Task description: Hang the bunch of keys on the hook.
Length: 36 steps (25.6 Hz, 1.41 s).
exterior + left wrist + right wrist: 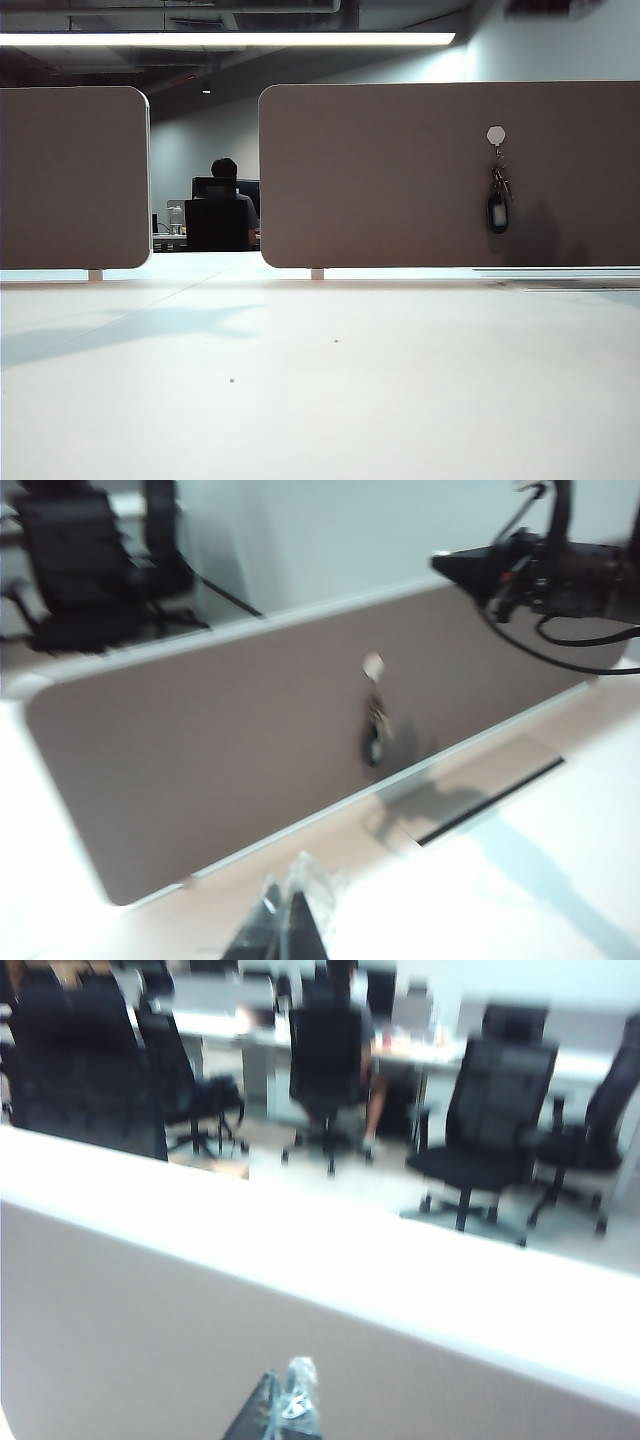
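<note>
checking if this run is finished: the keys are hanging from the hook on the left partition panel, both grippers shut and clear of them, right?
Not quite. The bunch of keys hangs from the hook on the right partition panel, as the exterior view shows. The rest holds: the left gripper and the right gripper are shut and clear of them.

An open-plan office. A white surface [320, 400] runs up to grey-brown felt desk dividers [450, 175] standing on small feet, the kind that split shared workstations. Through the gap between two dividers a person [226, 172] sits with their back turned at a monitor [218, 186], in a black chair [215, 224]. The right wrist view looks over a divider's top edge at several black mesh swivel chairs [490, 1130] on castors, pulled up to long pale desks [250, 1025] on a light floor. A strip light [230, 39] runs across a dark exposed ceiling, and the walls are plain pale grey.
</note>
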Each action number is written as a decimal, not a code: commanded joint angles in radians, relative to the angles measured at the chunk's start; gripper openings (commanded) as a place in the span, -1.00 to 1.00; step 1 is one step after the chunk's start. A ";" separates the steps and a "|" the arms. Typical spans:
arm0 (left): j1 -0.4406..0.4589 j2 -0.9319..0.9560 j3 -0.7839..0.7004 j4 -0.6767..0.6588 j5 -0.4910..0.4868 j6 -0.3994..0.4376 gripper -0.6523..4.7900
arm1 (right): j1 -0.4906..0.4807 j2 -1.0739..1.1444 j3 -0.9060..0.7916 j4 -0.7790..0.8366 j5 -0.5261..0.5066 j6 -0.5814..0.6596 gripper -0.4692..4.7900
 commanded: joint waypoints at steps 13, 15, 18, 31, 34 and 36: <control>0.000 -1.066 -0.511 -0.335 -0.121 -0.137 -0.78 | 0.241 -0.838 -0.587 -0.237 0.071 -0.167 -0.83; 0.000 -1.099 -0.573 -0.334 -0.121 -0.184 -0.78 | 0.251 -1.023 -0.811 -0.228 0.072 -0.167 -0.83; 0.000 -1.107 -0.687 -0.303 -0.096 -0.182 -0.78 | 0.253 -1.295 -1.141 -0.198 0.094 -0.120 -0.83; 0.000 -1.107 -1.428 0.407 0.013 -0.208 -0.78 | 0.253 -2.036 -2.108 0.029 0.138 0.100 -0.83; 0.000 -1.107 -1.545 0.521 0.005 -0.209 -0.78 | 0.254 -2.074 -2.231 0.094 0.153 0.119 -0.83; 0.000 -1.107 -1.608 0.573 0.003 -0.222 -0.78 | 0.261 -2.079 -2.296 0.102 0.153 0.125 -0.83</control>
